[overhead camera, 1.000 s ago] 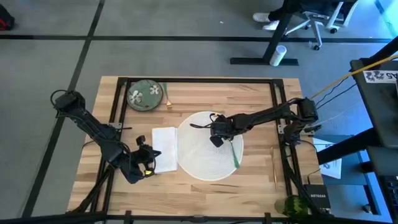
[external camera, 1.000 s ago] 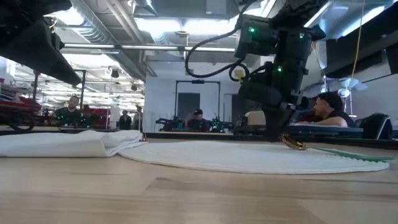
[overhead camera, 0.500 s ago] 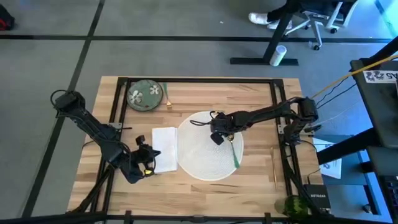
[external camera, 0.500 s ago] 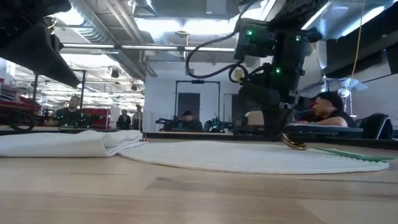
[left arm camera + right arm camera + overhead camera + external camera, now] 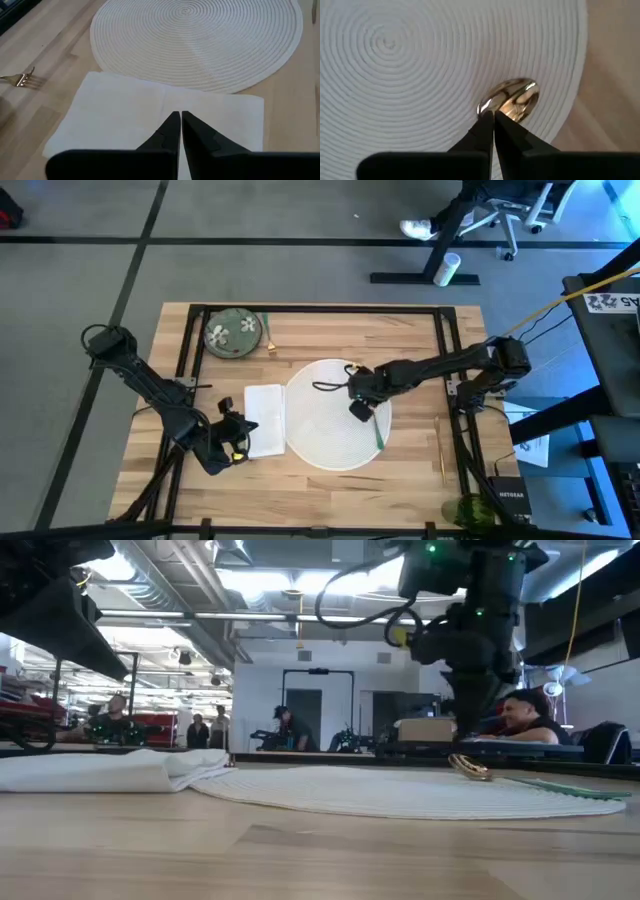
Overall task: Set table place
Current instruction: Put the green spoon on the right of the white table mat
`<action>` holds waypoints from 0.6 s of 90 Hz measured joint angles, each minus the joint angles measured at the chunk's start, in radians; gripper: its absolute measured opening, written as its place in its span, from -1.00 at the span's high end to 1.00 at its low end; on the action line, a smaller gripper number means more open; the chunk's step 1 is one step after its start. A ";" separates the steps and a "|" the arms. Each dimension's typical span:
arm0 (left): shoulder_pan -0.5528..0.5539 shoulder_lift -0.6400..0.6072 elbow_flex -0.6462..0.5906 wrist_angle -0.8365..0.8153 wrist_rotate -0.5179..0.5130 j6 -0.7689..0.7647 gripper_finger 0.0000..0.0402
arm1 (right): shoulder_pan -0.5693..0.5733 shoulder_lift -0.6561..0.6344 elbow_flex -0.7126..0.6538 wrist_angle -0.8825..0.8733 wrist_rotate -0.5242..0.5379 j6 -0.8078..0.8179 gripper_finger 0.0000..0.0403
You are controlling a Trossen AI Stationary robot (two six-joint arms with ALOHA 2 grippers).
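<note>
Gold spoon lies on the round white mat's right side, right gripper hovering over it, jaws pinched shut and empty, so I'd guess it needs to open and grab it next.

A robotics lab: beyond the surface stand an office chair, grey concrete floor, seated people (ceiling ducts exposed) and more benches.
</note>
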 joint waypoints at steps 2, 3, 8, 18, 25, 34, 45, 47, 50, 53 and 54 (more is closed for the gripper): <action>0.000 0.000 0.000 0.000 0.000 -0.001 1.00 | 0.000 0.004 0.000 0.000 -0.003 0.002 1.00; 0.000 0.000 0.000 0.000 0.000 -0.001 1.00 | 0.000 0.008 0.000 -0.001 -0.003 0.002 1.00; 0.000 0.000 0.000 0.001 0.000 -0.003 1.00 | 0.004 0.020 0.000 -0.001 -0.006 0.003 1.00; 0.000 0.000 0.000 0.000 0.005 -0.007 1.00 | 0.004 0.046 0.000 -0.001 -0.032 0.005 1.00; 0.000 0.000 0.000 0.000 0.011 -0.007 1.00 | 0.004 0.060 0.000 -0.001 -0.041 0.005 1.00; 0.000 0.000 0.000 0.000 0.011 -0.006 1.00 | 0.004 0.075 0.000 0.001 -0.048 0.005 1.00; 0.000 0.000 0.000 0.000 0.011 -0.007 1.00 | 0.004 0.082 -0.001 0.002 -0.048 0.005 1.00; 0.000 0.000 0.000 0.000 0.011 -0.007 1.00 | 0.003 0.083 -0.001 0.004 -0.048 0.005 1.00; 0.000 0.000 0.000 0.000 0.011 -0.007 1.00 | 0.003 0.086 -0.001 0.004 -0.048 0.005 1.00; 0.000 0.000 0.000 0.000 0.011 -0.006 1.00 | 0.003 0.088 -0.001 0.001 -0.048 0.005 1.00; 0.000 0.000 0.000 0.000 0.011 -0.005 1.00 | 0.003 0.088 -0.001 0.000 -0.047 0.005 1.00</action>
